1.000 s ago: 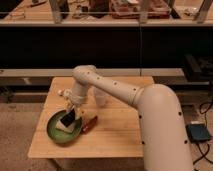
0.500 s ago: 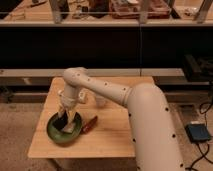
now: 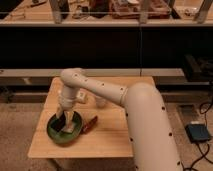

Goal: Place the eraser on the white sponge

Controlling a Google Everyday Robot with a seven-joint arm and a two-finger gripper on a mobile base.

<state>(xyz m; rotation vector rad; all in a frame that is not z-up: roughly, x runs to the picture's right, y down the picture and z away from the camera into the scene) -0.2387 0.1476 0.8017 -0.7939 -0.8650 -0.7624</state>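
Green plate (image 3: pixel 52 131) sits near the front left corner of a wooden table (image 3: pixel 107 140), and the robot's gripper (image 3: pixel 62 116) hangs over it, lowered inside the rim. A dark block, apparently the eraser (image 3: pixel 66 128), lies in the plate just below the gripper; its long axis looks tilted, running from upper right to lower left, though the blur leaves this uncertain. A pale patch beside it, at the plate's right side, is likely the sponge (image 3: pixel 76 128), touching or just under the eraser. Right of the plate, a red-and-dark object (image 3: pixel 90 124) lies slanted on the table. A cup (image 3: pixel 101 101) stands behind, partly hidden by the arm (image 3: pixel 107 92).
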